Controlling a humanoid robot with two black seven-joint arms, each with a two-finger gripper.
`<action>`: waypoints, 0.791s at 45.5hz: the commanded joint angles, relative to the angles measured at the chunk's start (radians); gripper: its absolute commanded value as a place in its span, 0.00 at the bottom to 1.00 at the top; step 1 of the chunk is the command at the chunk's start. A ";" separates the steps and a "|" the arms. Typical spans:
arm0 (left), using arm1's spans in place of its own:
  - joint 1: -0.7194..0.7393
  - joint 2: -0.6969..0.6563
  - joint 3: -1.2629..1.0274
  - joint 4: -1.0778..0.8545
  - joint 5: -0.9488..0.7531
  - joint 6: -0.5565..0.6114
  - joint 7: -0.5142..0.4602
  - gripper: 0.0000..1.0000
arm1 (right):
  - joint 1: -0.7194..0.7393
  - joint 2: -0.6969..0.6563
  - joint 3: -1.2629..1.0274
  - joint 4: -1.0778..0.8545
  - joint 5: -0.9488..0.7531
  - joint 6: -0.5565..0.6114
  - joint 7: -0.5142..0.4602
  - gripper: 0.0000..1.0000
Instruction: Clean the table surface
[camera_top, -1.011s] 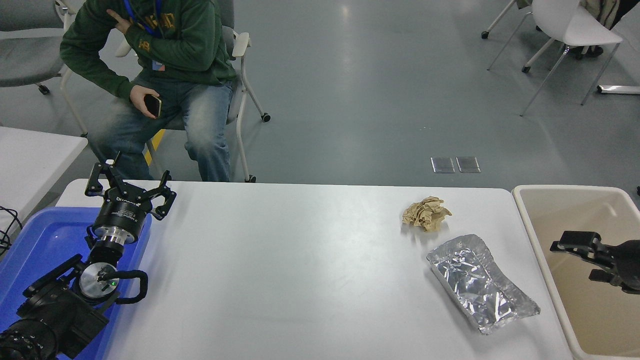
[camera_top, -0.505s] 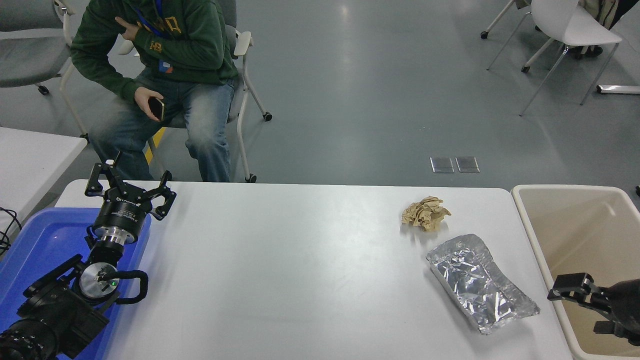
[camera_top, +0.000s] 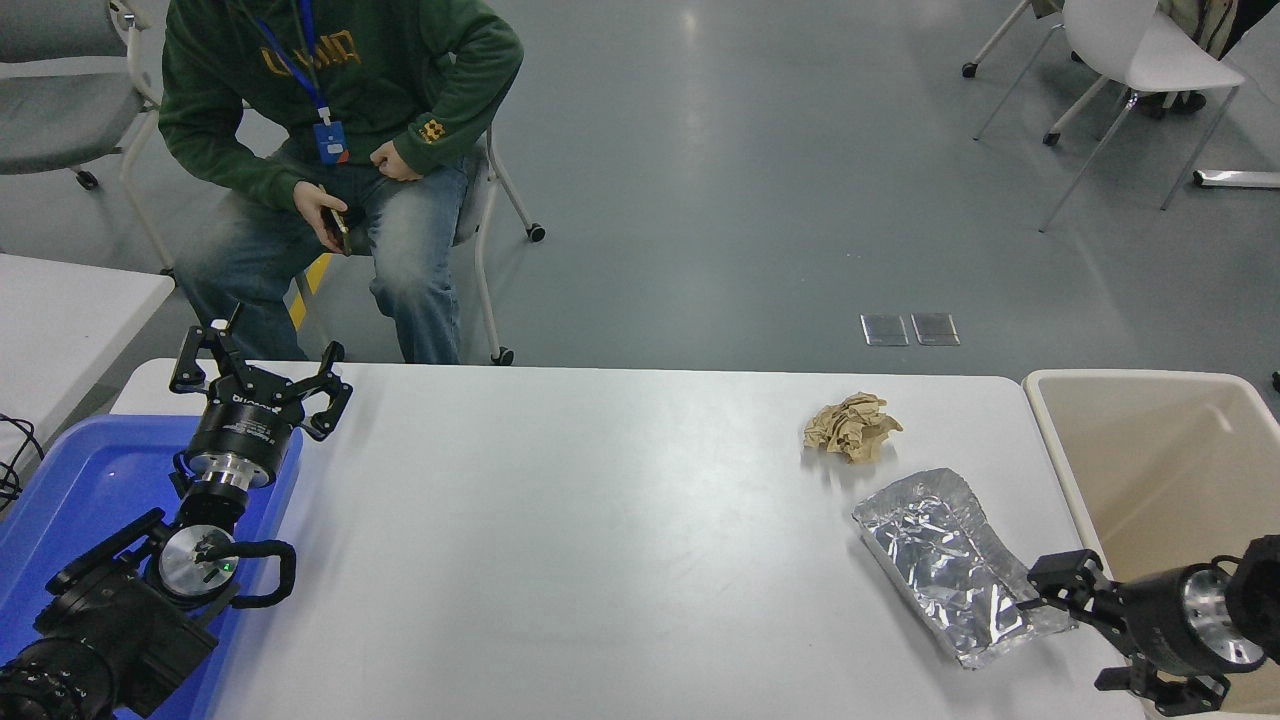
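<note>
Left gripper (camera_top: 258, 372) parked, fingers spread; right gripper (camera_top: 1085, 625) low.

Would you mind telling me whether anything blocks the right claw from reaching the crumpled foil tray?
Nothing visible does: the right claw sits at the crumpled silver foil tray's near-right end on the glossy white table surface.

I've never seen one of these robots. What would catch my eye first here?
Probably the crumpled foil tray shining on the table surface at right, with the right gripper at its near corner. Just beyond it sits a wad of brown paper. The left gripper is parked, open, above a blue tray.
</note>
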 joint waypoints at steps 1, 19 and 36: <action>0.000 0.000 0.000 0.000 0.000 0.000 0.000 1.00 | -0.015 0.071 0.001 -0.005 0.058 -0.068 -0.006 0.99; 0.000 0.000 0.000 0.000 0.000 0.000 0.000 1.00 | -0.039 0.172 0.001 -0.037 0.060 -0.140 0.000 1.00; 0.000 0.000 0.000 0.000 0.000 0.000 0.000 1.00 | -0.050 0.183 0.001 -0.092 0.000 -0.144 0.008 0.99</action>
